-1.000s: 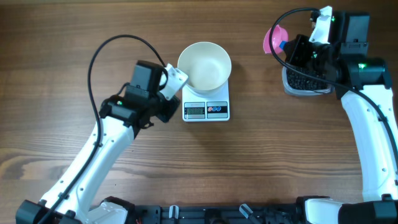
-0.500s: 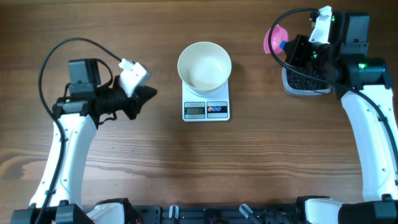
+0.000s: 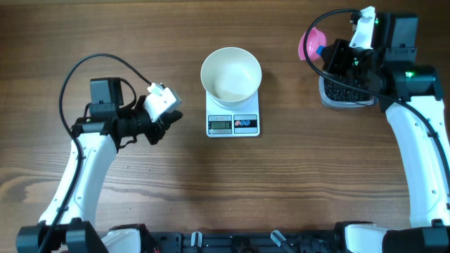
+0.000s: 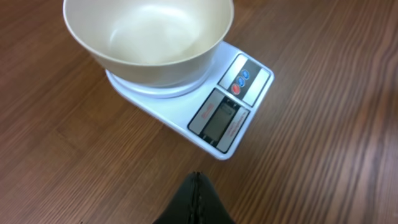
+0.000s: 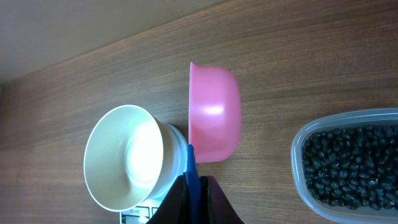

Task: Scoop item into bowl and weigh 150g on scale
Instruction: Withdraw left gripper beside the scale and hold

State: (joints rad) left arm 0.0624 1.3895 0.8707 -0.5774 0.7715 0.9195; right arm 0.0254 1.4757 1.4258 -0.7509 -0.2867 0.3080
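The white bowl (image 3: pixel 230 73) stands empty on the white scale (image 3: pixel 233 124) at the table's middle. To the left of the scale, apart from it, my left gripper (image 3: pixel 171 118) is shut on nothing; its wrist view shows the bowl (image 4: pixel 149 34), the scale (image 4: pixel 230 115) and the closed left gripper (image 4: pixel 197 177). At the far right my right gripper (image 3: pixel 329 55) is shut on the blue handle (image 5: pixel 192 168) of a pink scoop (image 5: pixel 214 121), held on its side above the table. The item, black beads (image 5: pixel 354 165), fills a clear container (image 3: pixel 325 98) partly hidden under the right arm.
The scale's display and its red and blue buttons (image 4: pixel 240 82) face the table's front edge. Bare wooden table (image 3: pixel 295 176) lies in front of the scale and between the scale and the container. The right arm's cable (image 3: pixel 330 21) loops above the scoop.
My left arm swung left, away from the scale, then came back a little toward it, gripper shut throughout. The right arm and the scoop have not moved.
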